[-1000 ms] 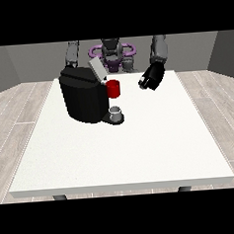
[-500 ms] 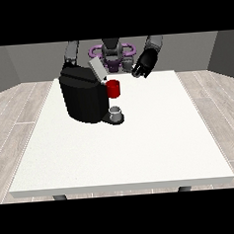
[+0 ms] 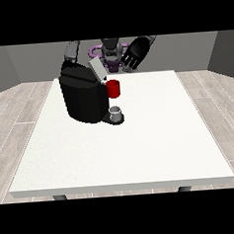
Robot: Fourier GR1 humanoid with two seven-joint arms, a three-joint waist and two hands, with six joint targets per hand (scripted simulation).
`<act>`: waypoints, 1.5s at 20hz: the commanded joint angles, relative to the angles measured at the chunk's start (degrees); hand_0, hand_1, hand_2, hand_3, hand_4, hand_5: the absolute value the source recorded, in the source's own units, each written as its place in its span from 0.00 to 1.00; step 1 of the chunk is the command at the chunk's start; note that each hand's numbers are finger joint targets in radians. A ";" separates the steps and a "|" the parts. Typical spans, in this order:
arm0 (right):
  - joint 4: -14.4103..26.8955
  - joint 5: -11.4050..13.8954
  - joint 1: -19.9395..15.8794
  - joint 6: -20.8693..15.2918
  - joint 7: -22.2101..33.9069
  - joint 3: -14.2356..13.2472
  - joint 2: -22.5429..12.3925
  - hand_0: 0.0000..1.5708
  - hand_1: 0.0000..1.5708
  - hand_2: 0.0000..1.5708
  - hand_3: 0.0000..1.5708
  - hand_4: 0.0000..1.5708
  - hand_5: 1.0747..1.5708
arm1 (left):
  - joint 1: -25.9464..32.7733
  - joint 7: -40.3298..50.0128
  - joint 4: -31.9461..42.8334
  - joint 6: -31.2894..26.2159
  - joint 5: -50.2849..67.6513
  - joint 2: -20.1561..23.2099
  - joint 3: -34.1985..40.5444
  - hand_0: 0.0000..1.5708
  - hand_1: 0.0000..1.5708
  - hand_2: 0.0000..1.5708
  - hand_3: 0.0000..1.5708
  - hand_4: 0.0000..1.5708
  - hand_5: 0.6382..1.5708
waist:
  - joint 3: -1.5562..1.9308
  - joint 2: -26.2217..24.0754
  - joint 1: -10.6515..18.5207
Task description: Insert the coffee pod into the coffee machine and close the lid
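1 table (image 3: 141, 152). 1 coffee machine (image 3: 83, 99), black, w/ 1 lid (image 3: 97, 69) tilted up. 1 red thing at the machine (image 3: 113, 88). 1 grey thing (image 3: 116, 112) at its base, couldn't tell if pod. 1 hand (image 3: 136, 53) showed, at view's right.

Hand at the view's right (image 3: 136, 53) raised, fingers spread, other arm (image 3: 72, 50) lowered

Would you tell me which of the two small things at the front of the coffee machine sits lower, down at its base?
The grey thing sits lower, at the coffee machine's base; the red thing at the machine is above it.
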 commanded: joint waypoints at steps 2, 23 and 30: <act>-3.60 -0.72 -2.41 1.94 0.37 -0.31 -1.61 0.00 0.00 0.00 0.00 0.00 1.00 | -4.63 2.47 1.99 0.20 0.49 2.02 2.95 0.80 0.80 0.82 0.81 0.31 1.00 | 0.00 2.93 -4.31; -5.42 -0.61 -9.21 -1.01 5.11 -3.82 -2.66 0.00 0.00 0.00 0.00 0.00 1.00 | -10.23 -0.52 5.25 -0.19 -1.60 4.21 3.01 0.79 0.79 0.82 0.79 0.28 1.00 | -0.01 9.87 -4.52; -3.97 -2.36 -10.27 2.02 3.50 -5.96 -5.82 0.00 0.00 0.00 0.00 0.10 1.00 | -12.70 0.39 6.52 -1.65 -0.95 5.02 4.40 0.76 0.76 0.78 0.76 0.28 1.00 | 0.01 11.50 -5.65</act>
